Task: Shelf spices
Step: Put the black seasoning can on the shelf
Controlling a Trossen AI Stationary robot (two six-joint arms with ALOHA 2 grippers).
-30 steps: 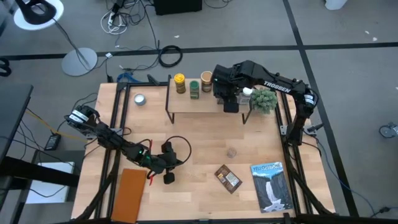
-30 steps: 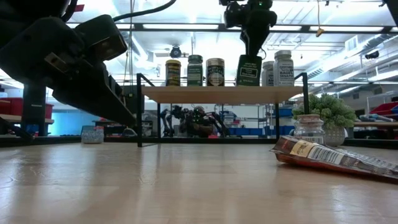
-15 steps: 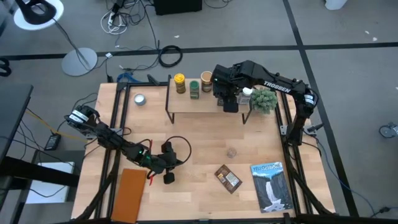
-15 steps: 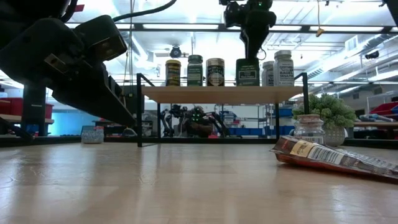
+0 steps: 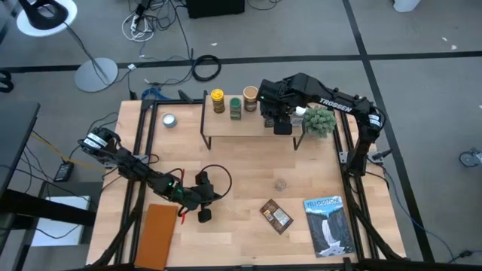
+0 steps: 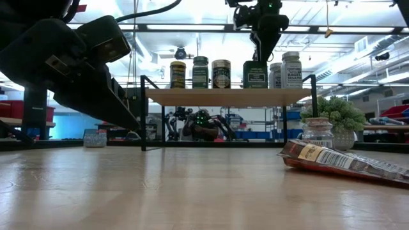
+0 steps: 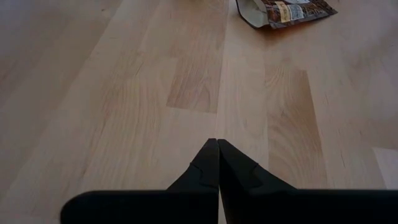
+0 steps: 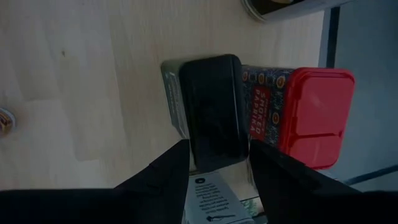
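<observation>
The black-lidded tin [image 8: 211, 106] is standing on the shelf [image 5: 241, 126], toward its right end, just beside a red-lidded jar [image 8: 317, 115]. It is reading as a small, stiff, rectangular container with a smooth lid, probably light and a little slippery. The flat sides just under the lid are looking like the best place to grip it, and that is where the right claw [image 8: 217, 146] is clamping it, one finger on each side, reaching down from above. Farther left on the plank a yellow-topped jar [image 5: 217, 96], a green-topped jar [image 5: 235, 105] and a tan-topped jar [image 5: 250, 95] are lining up; all are rigid cylinders that could tip if nudged. The shelf itself is showing a pale wooden top on thin black legs. Down on the table [image 5: 241, 173] a small glass jar [image 5: 281, 184], likely fragile, and a flat brown packet [image 5: 276, 216], soft and crinkly, best pinched at an edge, are waiting. The left claw [image 7: 217, 152] is resting low near the table's front left, its fingers pressed together on nothing.
</observation>
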